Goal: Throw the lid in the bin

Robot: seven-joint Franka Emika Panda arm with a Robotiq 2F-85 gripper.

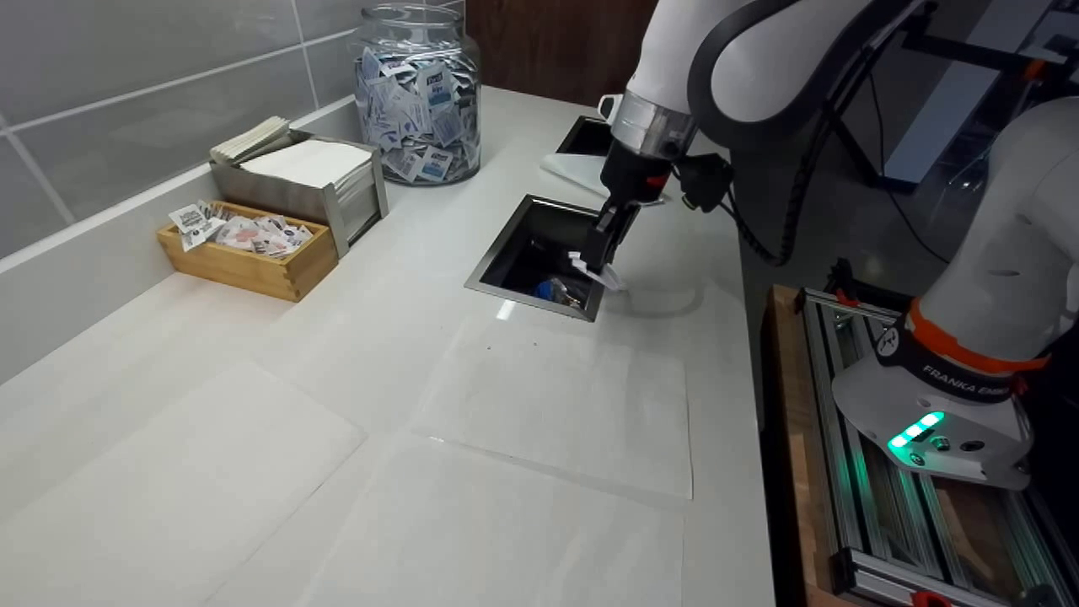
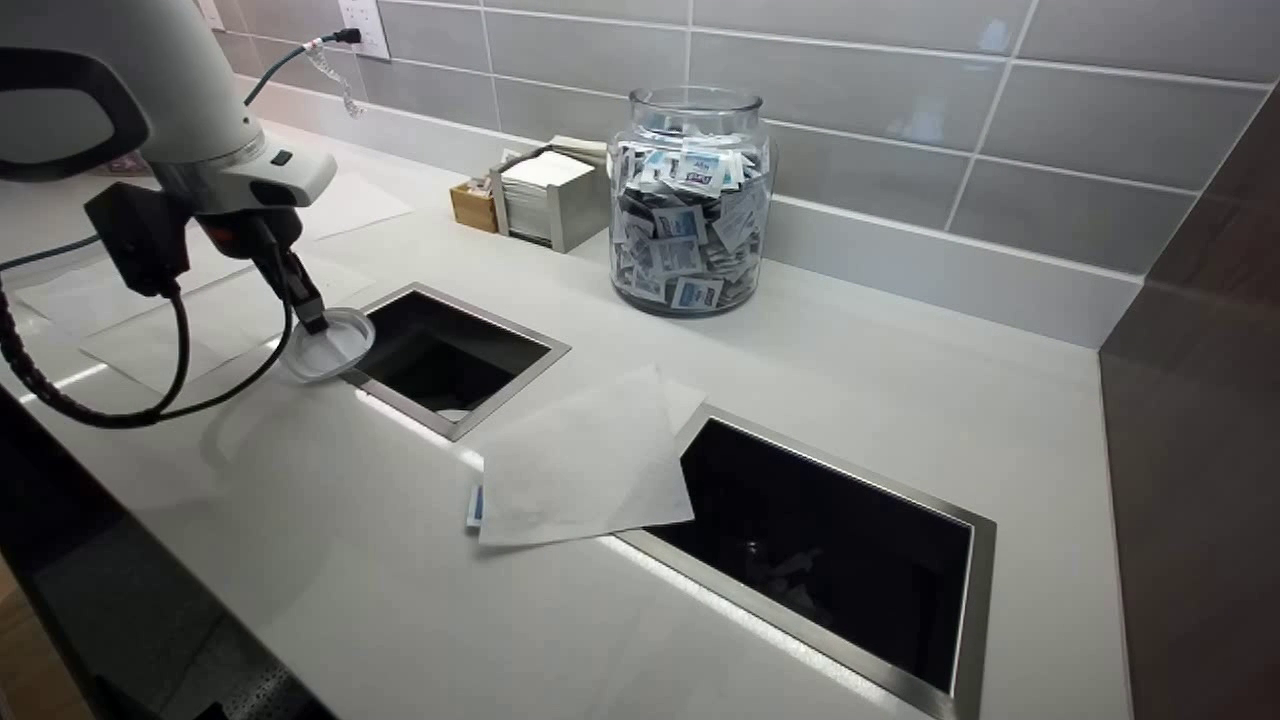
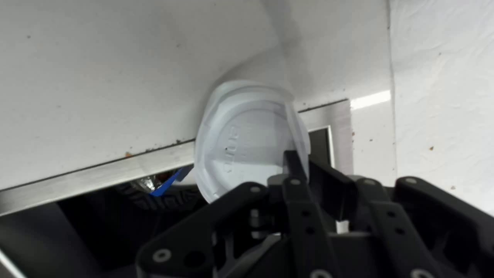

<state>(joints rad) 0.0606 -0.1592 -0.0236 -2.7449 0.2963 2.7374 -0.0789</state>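
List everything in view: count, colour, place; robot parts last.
Bins: two, dark, in white counter.
Rubbish: uncounted, partly blue, in bins.
Lid: one, white, at bin's edge.
Sheets: at least four, white, on counter.
Jar: one, clear, on counter.
Napkin holder: one, grey, beside jar.
Napkins: many, white, in holder.
Wooden box: one, tan, beside holder.
Packets: many, mostly whitish, in jar, box.
Tiles: many, grey, behind jar.
Outlet: at least one, white, on tiles.
Arm: one, mostly white, over counter.
Gripper: one, black, holding lid.
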